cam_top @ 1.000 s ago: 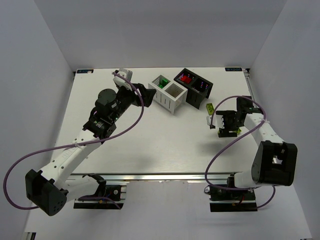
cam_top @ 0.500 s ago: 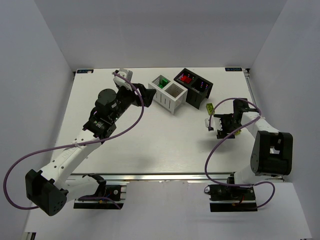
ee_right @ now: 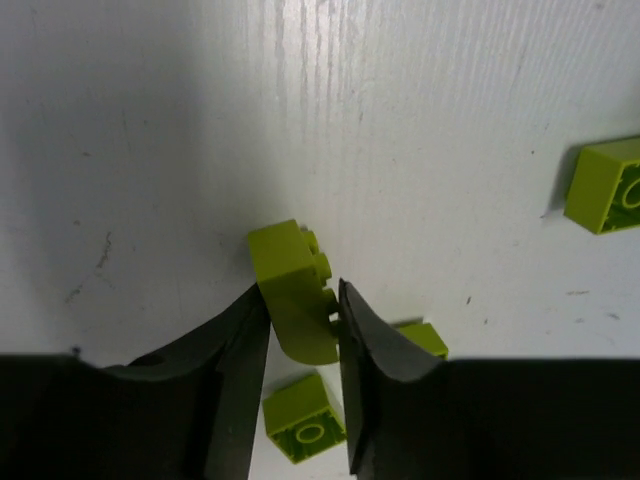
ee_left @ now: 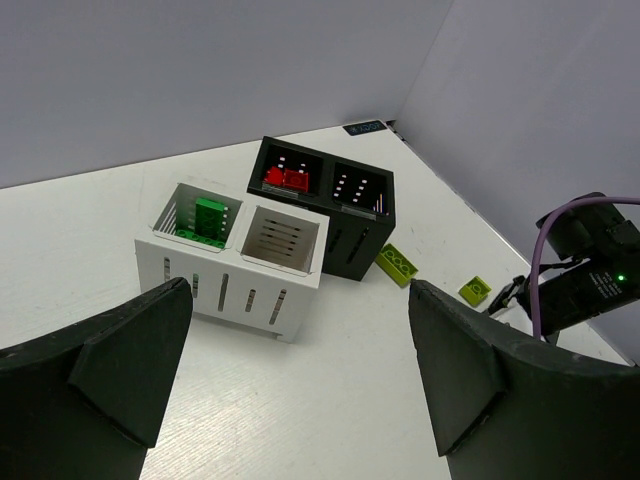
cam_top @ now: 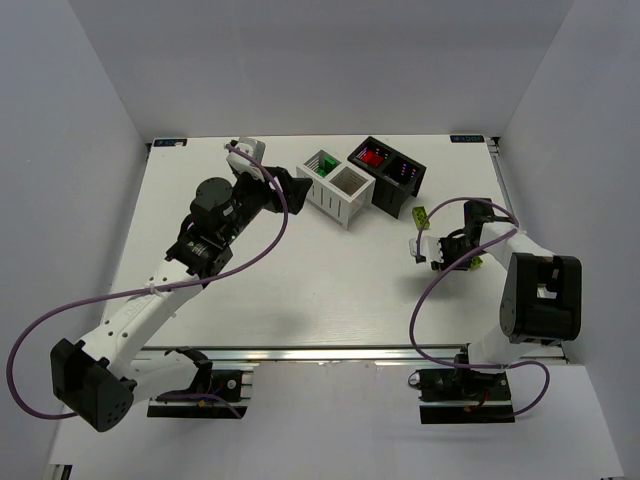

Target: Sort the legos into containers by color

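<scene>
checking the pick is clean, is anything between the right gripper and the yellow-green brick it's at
Nothing visible: the yellow-green brick sits between the fingers of the right gripper; other loose bricks lie to the side, not in the gap.

Left gripper, jaws wide apart, points sideways at a white bin with green bricks in its left compartment. Directly behind it, a black bin holds red bricks in its left compartment. A long yellow-green brick lies just beside the black bin. A smaller yellow-green brick lies near the right arm.
</scene>
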### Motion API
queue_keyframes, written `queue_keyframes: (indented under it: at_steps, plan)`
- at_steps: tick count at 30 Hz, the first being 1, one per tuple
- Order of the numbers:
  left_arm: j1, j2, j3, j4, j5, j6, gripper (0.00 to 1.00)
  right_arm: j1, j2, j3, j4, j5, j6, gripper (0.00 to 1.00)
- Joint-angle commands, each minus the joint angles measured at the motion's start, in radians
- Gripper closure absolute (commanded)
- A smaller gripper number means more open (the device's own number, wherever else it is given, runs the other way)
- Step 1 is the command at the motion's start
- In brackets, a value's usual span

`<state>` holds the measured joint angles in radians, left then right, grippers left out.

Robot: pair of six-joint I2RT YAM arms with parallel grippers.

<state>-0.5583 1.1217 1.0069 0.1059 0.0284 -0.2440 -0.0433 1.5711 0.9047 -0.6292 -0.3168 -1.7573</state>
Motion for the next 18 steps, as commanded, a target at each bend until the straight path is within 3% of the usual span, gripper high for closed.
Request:
queue_keyframes:
  at_steps: [1,7,11,14,18]
  plan:
    - [0.003,-0.026,-0.005,0.008,-0.005,0.009,0.02,0.003,0.004,0.014,-0.046,-0.022,0.008,0.66]
    - [0.003,-0.031,-0.005,0.009,-0.010,0.011,0.02,0.005,-0.039,0.017,-0.066,-0.079,0.015,0.90]
    - [0.003,-0.033,-0.007,0.009,-0.008,0.011,0.02,0.006,-0.063,0.085,-0.105,-0.194,0.103,0.96]
    - [0.003,-0.034,-0.004,0.009,-0.004,0.008,0.02,0.011,-0.124,0.172,-0.106,-0.338,0.241,0.95]
    - [0.003,-0.043,-0.011,0.012,-0.011,0.012,0.02,0.042,-0.200,0.289,0.032,-0.429,0.630,0.96]
